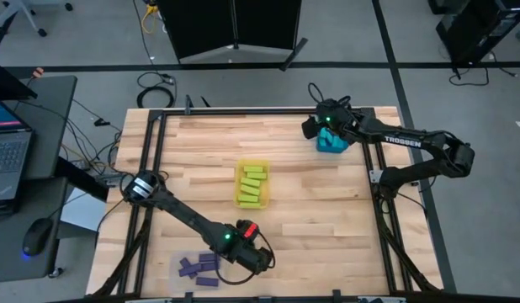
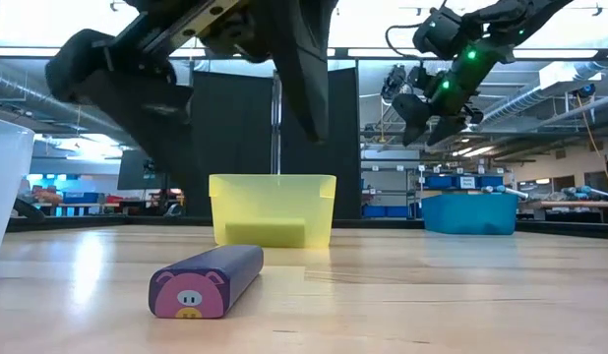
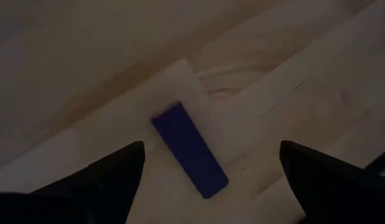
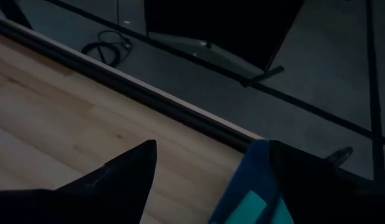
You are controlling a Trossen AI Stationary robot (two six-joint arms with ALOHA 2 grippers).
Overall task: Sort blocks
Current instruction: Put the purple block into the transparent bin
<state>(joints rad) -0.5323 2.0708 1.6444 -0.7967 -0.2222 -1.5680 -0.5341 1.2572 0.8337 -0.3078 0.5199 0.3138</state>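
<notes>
Several yellow-green blocks in yellow bin; about five purple blocks. Left gripper spread wide above one purple block, touching nothing. Right gripper apart, empty, over blue bin.

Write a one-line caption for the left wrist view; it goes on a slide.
Left claw, open, hovers over a purple block lying flat on the wooden table.

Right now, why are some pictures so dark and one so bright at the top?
Both wrist views are dim: the purple block between the left gripper fingers looks soft and shadowy, and the right wrist view is murky. The low view has glaring ceiling lights, so the arms look like black shapes. The high view is evenly lit.
</notes>
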